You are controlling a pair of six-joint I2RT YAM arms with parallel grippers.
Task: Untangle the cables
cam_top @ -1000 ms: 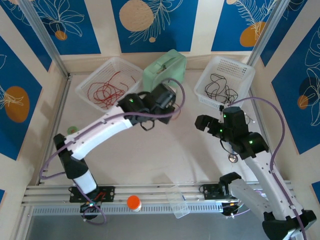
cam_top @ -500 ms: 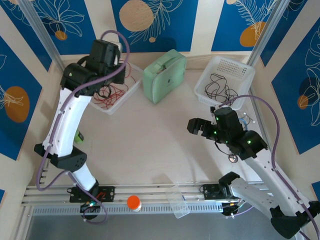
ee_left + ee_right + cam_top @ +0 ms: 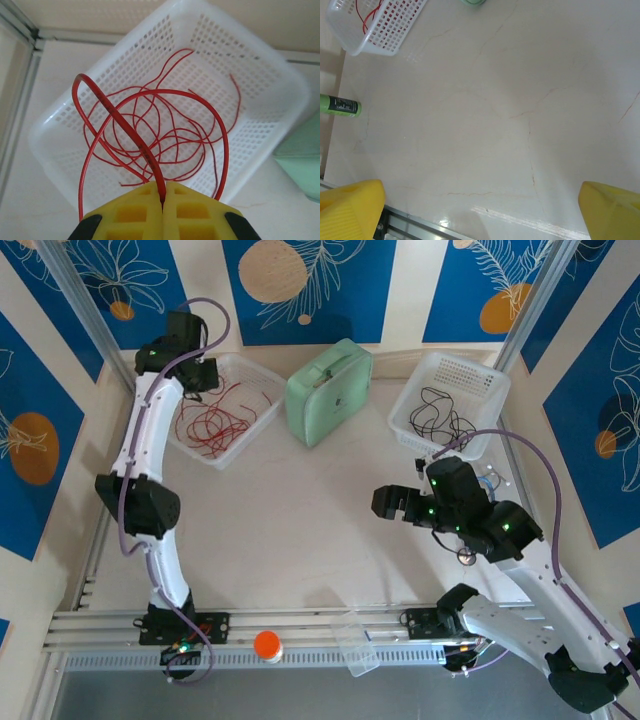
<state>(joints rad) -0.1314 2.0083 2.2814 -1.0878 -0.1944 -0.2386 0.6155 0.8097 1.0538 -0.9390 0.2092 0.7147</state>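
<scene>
Pinching red cable above far-left basket with left jaws, right jaws spread idle; next, probably releasing inside.

Thin red cables lie tangled in the left basket, one loop standing up, pinched in the left tool. Black cables lie coiled in the right basket.

Glossy red cables, matt plastic basket (perforated)
</scene>
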